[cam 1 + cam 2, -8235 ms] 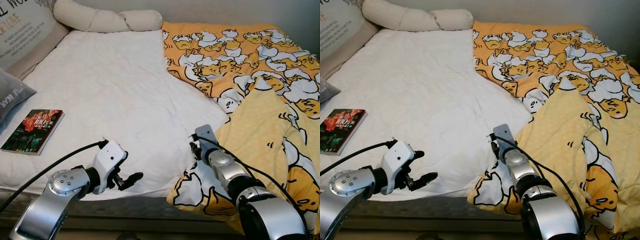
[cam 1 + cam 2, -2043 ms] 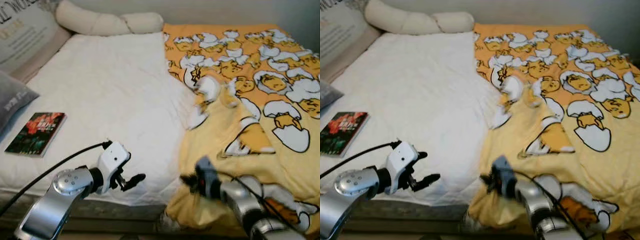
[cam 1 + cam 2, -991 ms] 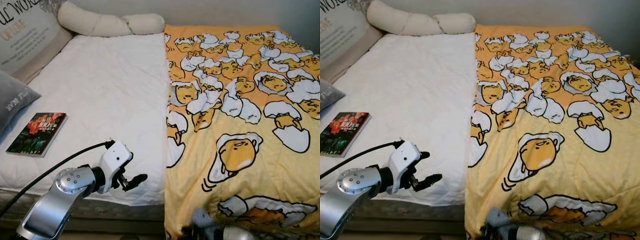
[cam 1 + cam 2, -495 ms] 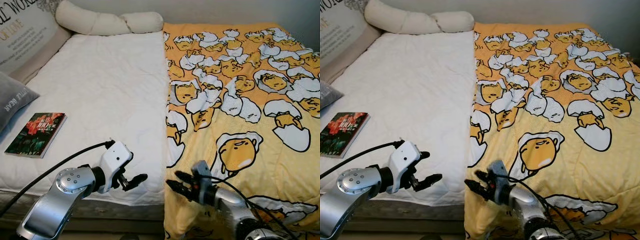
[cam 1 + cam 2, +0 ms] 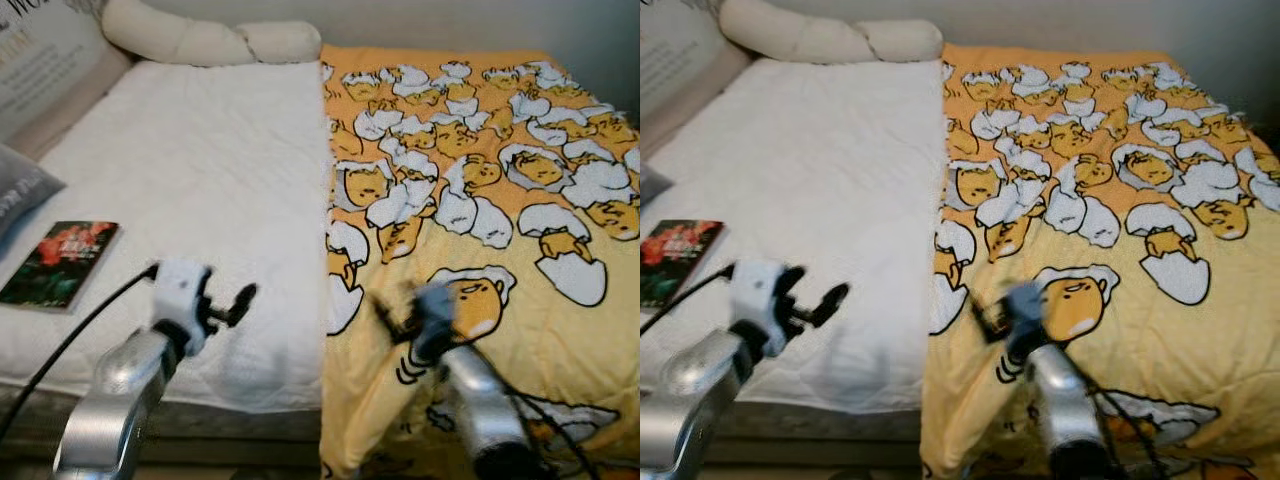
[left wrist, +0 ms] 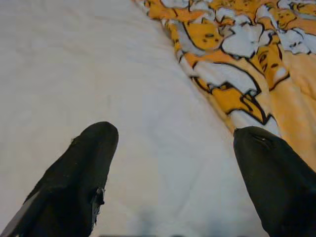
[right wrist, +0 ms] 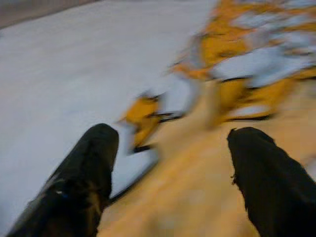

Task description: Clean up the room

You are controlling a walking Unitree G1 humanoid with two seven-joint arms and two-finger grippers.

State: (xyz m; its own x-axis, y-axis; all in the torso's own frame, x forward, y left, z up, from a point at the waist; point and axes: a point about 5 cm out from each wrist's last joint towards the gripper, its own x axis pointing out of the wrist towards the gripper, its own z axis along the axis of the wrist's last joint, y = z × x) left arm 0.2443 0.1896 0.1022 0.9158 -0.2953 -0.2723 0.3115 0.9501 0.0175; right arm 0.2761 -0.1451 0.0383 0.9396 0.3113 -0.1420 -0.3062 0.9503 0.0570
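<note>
While hovering over yellow blanket, right gripper keeping fingers spread wide, holding nothing. Blanket lying flat across right half of bed. Left gripper gaping empty above white sheet. Right gripper likely heading next to the right.

The blanket is orange-yellow, printed all over with white eggshells, yellow yolk figures and black outlines. The bed sheet is plain white with a faint quilted texture. The bolster pillow is cream. The book has a dark cover with red and green patches. The grey cushion carries pale lettering. Both arms are silver, with a white housing on the left end effector and black fingers; the right end effector has black fingers too.
</note>
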